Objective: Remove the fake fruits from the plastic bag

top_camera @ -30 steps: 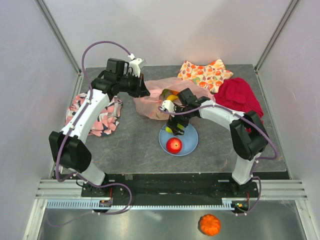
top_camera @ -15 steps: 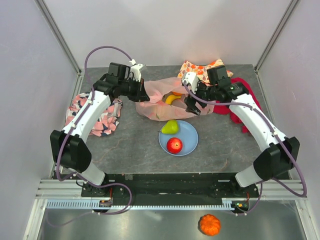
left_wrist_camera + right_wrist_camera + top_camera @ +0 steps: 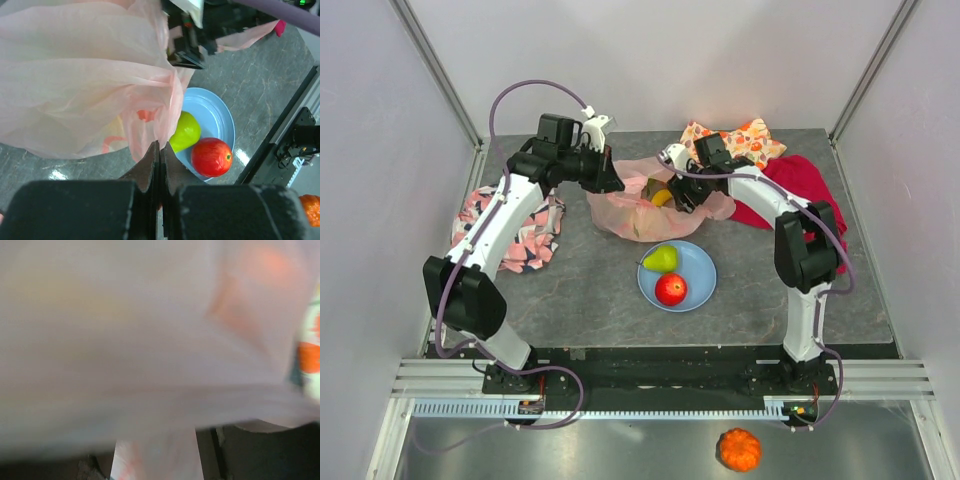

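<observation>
Plastic bag [image 3: 625, 212], pink and crinkled, sits mid-table [image 3: 580, 290] between the two pincers with its left rim lifted. Left pincer [image 3: 610, 183] is pressed together, pinching a fold of bag film right at its tips. The left wrist view shows its fingers [image 3: 148, 165] flat against each other with film hanging off them. Right pincer [image 3: 677, 197] is at the bag mouth, opposite the left one, tips down among the film. It is partly open, not pinching; the right wrist view is only blurred pink film against the lens. Yellow banana [image 3: 661, 196] is inside the bag just beside the right pincer tips; contact unclear. Green pear [image 3: 661, 259] and red apple [image 3: 670, 289] are out of the bag, side by side on the blue plate [image 3: 704, 268]. The plate lies on the near side of both pincers, just beside the bag. Fruit-print cloth [image 3: 745, 142] is beyond the right pincer at the far table edge. Red cloth [image 3: 795, 190] is to the right of that pincer, partly under its arm. Pink-and-black cloth [image 3: 525, 240] is left of the left pincer, partly under its arm. Orange ribbed fruit [image 3: 739, 449] is off the table on the metal ledge [image 3: 620, 450] in front of the arm bases, well apart from both pincers.
</observation>
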`<state>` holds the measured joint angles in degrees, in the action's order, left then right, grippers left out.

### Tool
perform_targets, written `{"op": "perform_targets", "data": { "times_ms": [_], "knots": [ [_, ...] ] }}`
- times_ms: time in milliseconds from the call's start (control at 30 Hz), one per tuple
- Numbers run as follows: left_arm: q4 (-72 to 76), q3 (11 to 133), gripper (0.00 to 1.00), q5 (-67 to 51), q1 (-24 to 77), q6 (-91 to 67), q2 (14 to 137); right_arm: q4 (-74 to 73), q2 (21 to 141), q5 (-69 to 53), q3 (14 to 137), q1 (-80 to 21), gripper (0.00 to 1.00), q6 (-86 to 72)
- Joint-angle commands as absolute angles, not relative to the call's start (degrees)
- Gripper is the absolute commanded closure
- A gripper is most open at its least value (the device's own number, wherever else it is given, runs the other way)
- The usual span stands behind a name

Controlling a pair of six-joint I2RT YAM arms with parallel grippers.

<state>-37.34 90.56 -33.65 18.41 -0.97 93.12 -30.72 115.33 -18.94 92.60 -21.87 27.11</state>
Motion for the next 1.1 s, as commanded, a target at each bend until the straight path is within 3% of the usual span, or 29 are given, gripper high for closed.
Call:
{"op": "perform_targets", "data": {
  "times_ms": [0,133,400,500,600,833,1067],
  "knots": [
    [-37.18,93.25,0.98,-34.28,18.72,2.1,93.25,-26.28,117.33,-8.36,97.3,-18.11,0.36,22.68],
    [-37.27,93.43,0.98,-34.01,19.33,2.81,93.69,-25.84,111.29,-5.71,84.79,-13.81,0.33,21.8],
    [-39.02,96.77,0.98,-38.05,23.99,4.48,97.29,-27.59,88.17,-0.36,60.84,-7.3,0.32,22.58],
    [-39.2,96.77,0.98,-38.06,25.84,5.01,97.47,-28.04,82.19,-7.5,57.92,-7.29,0.3,24.34],
    [-39.11,97.38,0.98,-37.01,26.72,4.75,97.82,-25.67,81.03,-13.26,60.45,-9.48,0.29,24.96],
    [-38.93,100.63,0.98,-30.5,26.89,4.22,96.86,-27.15,94.45,-25.65,74.16,-15.46,0.36,27.68],
    [-39.11,101.07,0.98,-29.62,26.81,4.48,96.77,-28.82,109.67,-21.19,90.14,-17.31,0.44,21.37]
  ]
}}
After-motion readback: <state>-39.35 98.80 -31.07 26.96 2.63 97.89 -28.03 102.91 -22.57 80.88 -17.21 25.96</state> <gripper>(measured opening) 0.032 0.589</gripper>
